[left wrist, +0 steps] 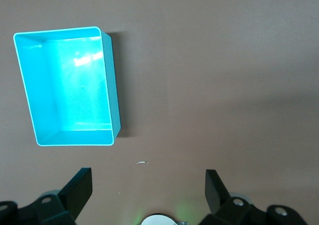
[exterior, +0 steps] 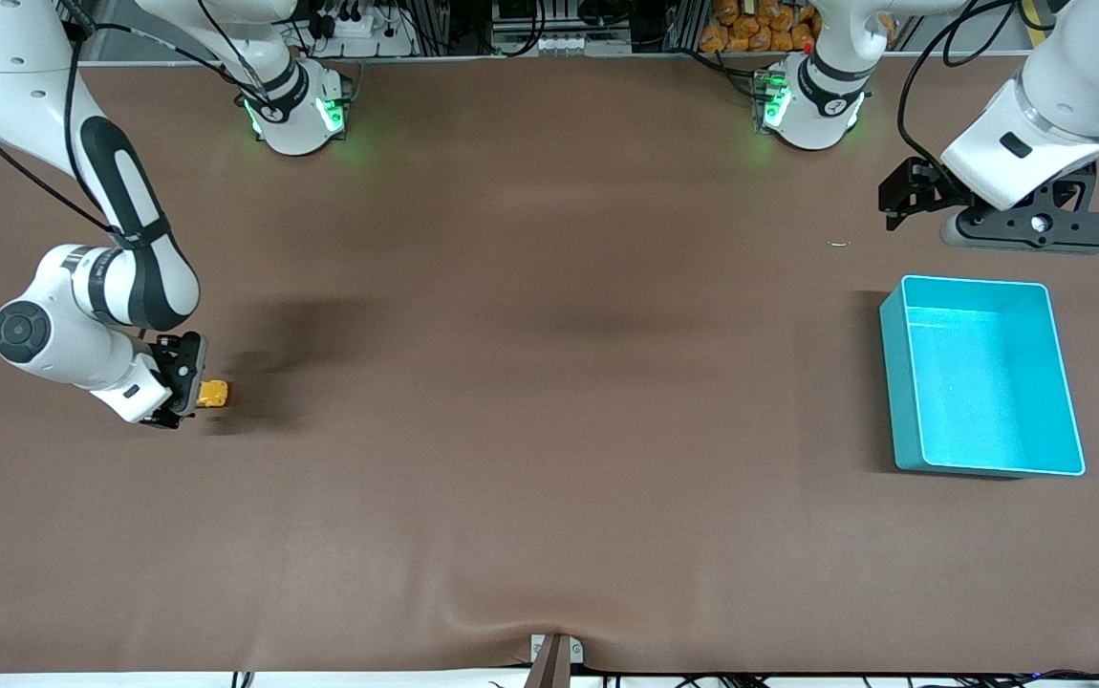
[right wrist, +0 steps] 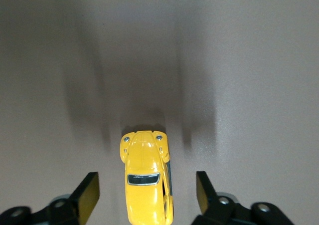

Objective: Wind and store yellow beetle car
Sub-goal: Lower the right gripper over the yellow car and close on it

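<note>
The yellow beetle car point(exterior: 213, 394) sits on the brown table at the right arm's end. In the right wrist view the car point(right wrist: 146, 179) lies between the two open fingers, with a gap on each side and its nose pointing away from the wrist. My right gripper point(exterior: 188, 386) is low at the car, open. My left gripper point(exterior: 901, 197) is open and empty, above the table farther from the front camera than the turquoise bin point(exterior: 1066, 382). The bin point(left wrist: 112, 110) is empty in the left wrist view.
A small pale speck point(exterior: 839, 244) lies on the table near the left gripper. The table's brown cover has a wrinkle at its front edge point(exterior: 511, 597). Both arm bases stand along the back edge.
</note>
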